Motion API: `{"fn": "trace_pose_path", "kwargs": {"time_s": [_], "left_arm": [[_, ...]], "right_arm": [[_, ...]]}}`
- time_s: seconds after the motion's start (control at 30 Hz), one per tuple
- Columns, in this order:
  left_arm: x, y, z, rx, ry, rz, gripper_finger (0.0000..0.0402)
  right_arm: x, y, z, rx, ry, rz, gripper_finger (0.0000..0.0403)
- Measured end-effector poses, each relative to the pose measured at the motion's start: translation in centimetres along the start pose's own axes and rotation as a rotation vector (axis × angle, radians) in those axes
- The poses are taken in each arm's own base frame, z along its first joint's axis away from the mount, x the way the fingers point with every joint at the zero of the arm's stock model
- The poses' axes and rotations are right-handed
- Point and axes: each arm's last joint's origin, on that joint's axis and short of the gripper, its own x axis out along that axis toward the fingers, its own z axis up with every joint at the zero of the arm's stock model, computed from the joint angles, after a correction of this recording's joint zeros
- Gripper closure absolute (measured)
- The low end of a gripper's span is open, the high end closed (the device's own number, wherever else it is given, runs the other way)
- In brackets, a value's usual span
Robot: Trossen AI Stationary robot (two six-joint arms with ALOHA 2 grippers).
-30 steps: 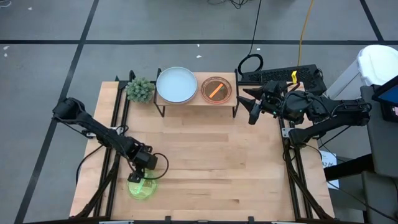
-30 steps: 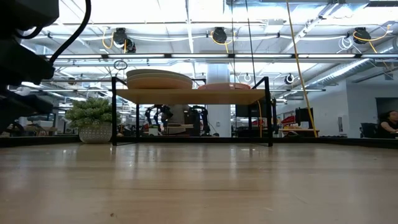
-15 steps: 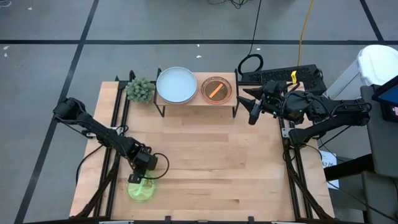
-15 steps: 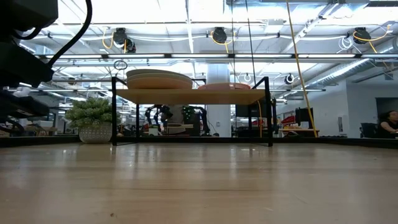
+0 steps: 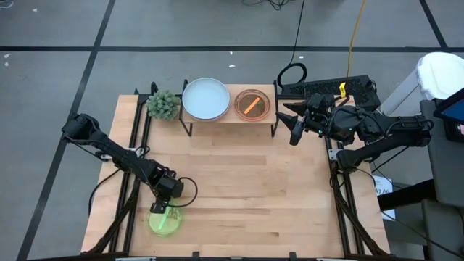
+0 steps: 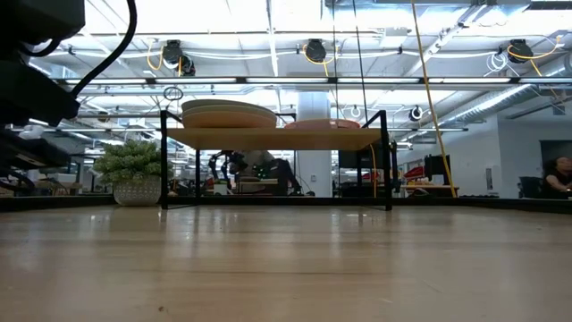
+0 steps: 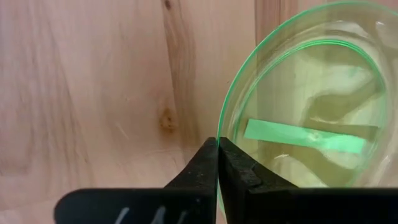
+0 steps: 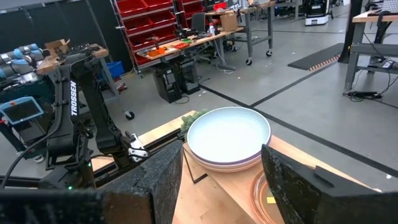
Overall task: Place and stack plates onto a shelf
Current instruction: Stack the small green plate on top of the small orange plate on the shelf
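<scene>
One plate remains off the shelf as far as the views show: the green plate (image 5: 166,221), lying near the front left of the table (image 5: 239,181). The left gripper (image 5: 161,207) is down on it, fingers pinched shut on its near rim, as the left wrist view confirms. A potted plant (image 5: 164,104) stands at the back, just left of the shelf (image 5: 229,114). On the shelf, a stack of larger plates (image 5: 206,98) topped by a pale one fills the left half; an orange plate (image 5: 253,104) sits uppermost on the right half. The right gripper (image 5: 295,123) waits beside the shelf's right end, fingers partly open, holding nothing. Judgement: nearly complete; the green plate must still be stacked.
</scene>
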Motion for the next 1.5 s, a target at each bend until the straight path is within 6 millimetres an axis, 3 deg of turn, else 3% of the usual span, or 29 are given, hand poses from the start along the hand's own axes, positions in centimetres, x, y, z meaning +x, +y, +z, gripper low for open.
{"fn": "trace_pose_path", "kwargs": {"time_s": [0.3, 0.6, 1.03, 1.5], "left_arm": [[-0.8, -0.6, 0.9, -0.046, -0.035, -0.004, 0.0399], [-1.9, -1.0, 1.7, -0.234, -0.057, 0.034, 0.0400], [-5.2, -1.6, 4.7, -0.399, -0.182, -0.020, 0.0401], [-9.9, -0.6, 8.3, -0.654, -0.497, 0.066, 0.0401]], "right_arm": [[0.0, 0.0, 0.0, 0.005, 0.000, -0.001, 0.0204], [0.0, -0.2, -0.4, 0.095, 0.035, -0.015, 0.0204], [-0.5, -0.6, -2.0, 0.188, 0.239, 0.039, 0.0204], [-0.8, -1.0, -3.2, 0.198, 0.402, 0.063, 0.0204]]}}
